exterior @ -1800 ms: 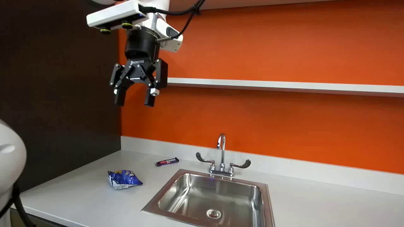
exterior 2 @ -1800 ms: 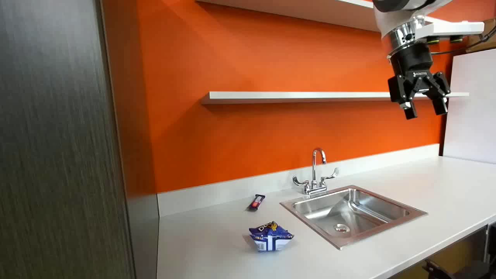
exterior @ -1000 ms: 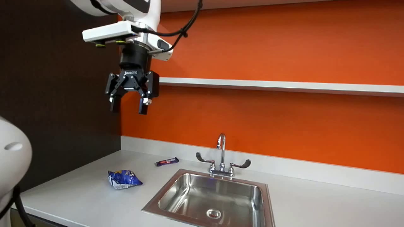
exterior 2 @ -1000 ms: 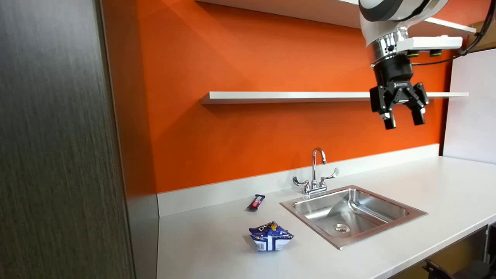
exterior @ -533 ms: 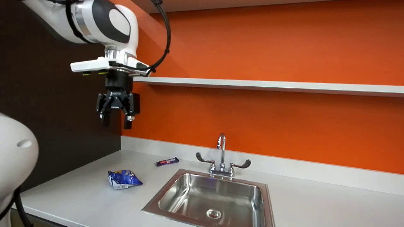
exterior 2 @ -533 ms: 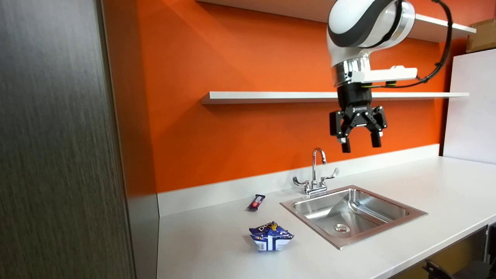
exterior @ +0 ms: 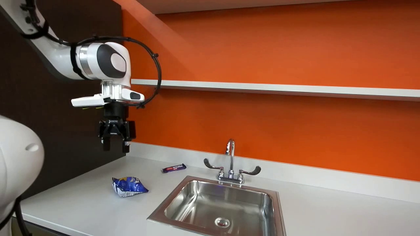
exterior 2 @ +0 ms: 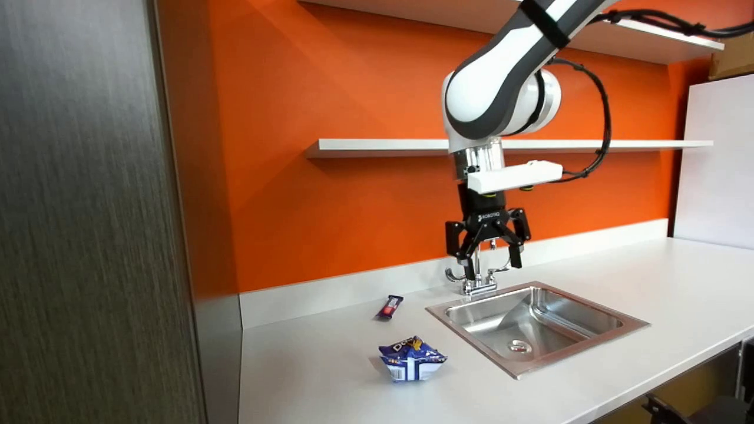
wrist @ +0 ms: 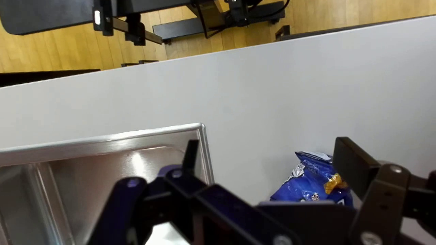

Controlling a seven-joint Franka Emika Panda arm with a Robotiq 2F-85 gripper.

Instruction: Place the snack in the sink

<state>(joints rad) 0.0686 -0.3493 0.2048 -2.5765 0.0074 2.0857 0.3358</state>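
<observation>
The snack, a crumpled shiny blue packet with white marks, lies on the counter beside the sink in both exterior views (exterior: pixel 129 186) (exterior 2: pixel 412 360). In the wrist view the snack (wrist: pixel 313 180) is at lower right, partly hidden by the gripper. The sink, a steel basin with a flat rim, shows in both exterior views (exterior: pixel 172 198) (exterior 2: pixel 516 367); its corner shows in the wrist view (wrist: pixel 102 146). My gripper (exterior: pixel 116 147) is open, empty and pointing down, well above the counter. It also shows in an exterior view (exterior 2: pixel 493 267) and the wrist view (wrist: pixel 267 144), its fingers wide apart.
A thin purple bar (exterior: pixel 173 168) lies behind the packet near the backsplash. The chrome faucet (exterior: pixel 231 164) stands at the sink's back edge. A white shelf (exterior: pixel 262 87) runs along the orange wall. A dark panel (exterior 2: pixel 106 235) bounds the counter's end.
My gripper has come down and moved left in both exterior views, closer to the counter and the snack. It stays open. The snack, purple bar and sink have not moved.
</observation>
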